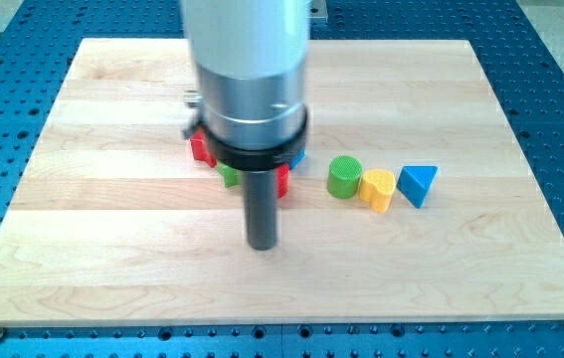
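Now my tip rests on the pale wooden counter with no pincer, just below hidden red and green blocks, well left of the green cylinder, yellow block and blue triangle

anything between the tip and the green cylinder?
Nothing visible. My tip rests on bare board, to the lower left of the green cylinder, with open wood between them. The yellow block and blue triangle sit beyond the cylinder on the view's right. The red and green blocks under the arm lie off that line.
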